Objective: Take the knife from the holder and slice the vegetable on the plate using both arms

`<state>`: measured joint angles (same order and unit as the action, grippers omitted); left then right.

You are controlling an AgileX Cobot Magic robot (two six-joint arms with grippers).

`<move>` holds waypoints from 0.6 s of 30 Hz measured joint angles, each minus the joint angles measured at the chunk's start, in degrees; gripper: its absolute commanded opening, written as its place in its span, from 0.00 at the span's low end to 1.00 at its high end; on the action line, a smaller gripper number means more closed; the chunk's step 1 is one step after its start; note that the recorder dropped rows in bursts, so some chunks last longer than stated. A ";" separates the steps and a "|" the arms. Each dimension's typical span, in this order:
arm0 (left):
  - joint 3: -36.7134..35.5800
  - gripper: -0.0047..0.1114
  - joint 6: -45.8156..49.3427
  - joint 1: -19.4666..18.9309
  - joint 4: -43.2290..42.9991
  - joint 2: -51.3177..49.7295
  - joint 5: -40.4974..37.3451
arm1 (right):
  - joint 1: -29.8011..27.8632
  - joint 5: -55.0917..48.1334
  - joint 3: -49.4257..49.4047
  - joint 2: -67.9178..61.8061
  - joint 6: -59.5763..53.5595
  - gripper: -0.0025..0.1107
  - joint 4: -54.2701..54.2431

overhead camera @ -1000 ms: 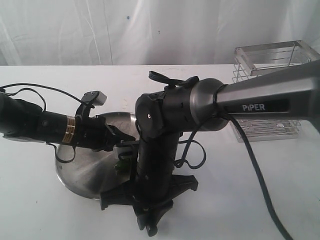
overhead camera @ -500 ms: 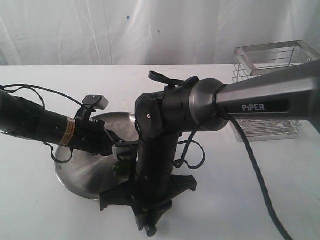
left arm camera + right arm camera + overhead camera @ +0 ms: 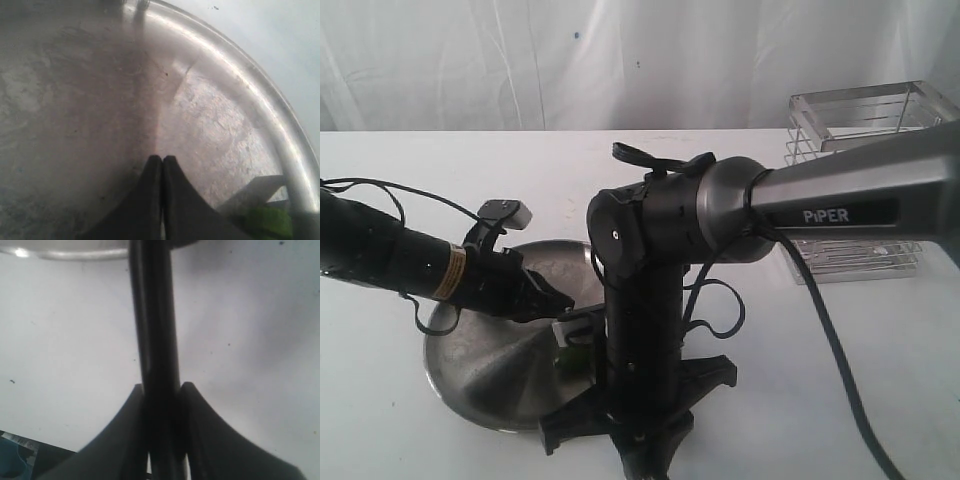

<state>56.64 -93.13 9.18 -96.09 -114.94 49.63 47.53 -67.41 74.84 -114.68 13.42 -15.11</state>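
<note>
R gripper (image 3: 162, 392) is pinching slim black-handled knife (image 3: 154, 315), which is reaching to rim of round scuffed steel plate (image 3: 280, 130). L gripper (image 3: 162, 162) is hovering over plate, jaws pressed together, empty. Small green vegetable chunk (image 3: 267, 222) is lying on plate nr rim, just beside L gripper.

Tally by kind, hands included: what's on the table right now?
Plate: 1
Holder: 1
Knife: 1
Vegetable: 1, mostly hidden, pieces not countable
Hands: 2 (left hand, right hand)
Total: 6
</note>
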 measured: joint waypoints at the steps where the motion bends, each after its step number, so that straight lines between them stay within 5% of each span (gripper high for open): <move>1: -0.12 0.04 0.00 0.00 0.00 0.12 -0.12 | 0.00 0.00 0.00 0.00 0.00 0.02 0.00; 12: -0.89 0.04 4.64 0.00 6.55 8.12 -3.24 | 0.00 0.23 0.00 0.00 0.10 0.02 0.40; 18: -1.10 0.04 5.13 0.00 -0.12 9.82 1.63 | 0.00 0.33 0.00 0.00 0.10 0.02 0.40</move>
<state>55.54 -88.00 9.18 -96.21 -105.12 51.27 47.53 -67.08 74.84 -114.68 13.52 -14.72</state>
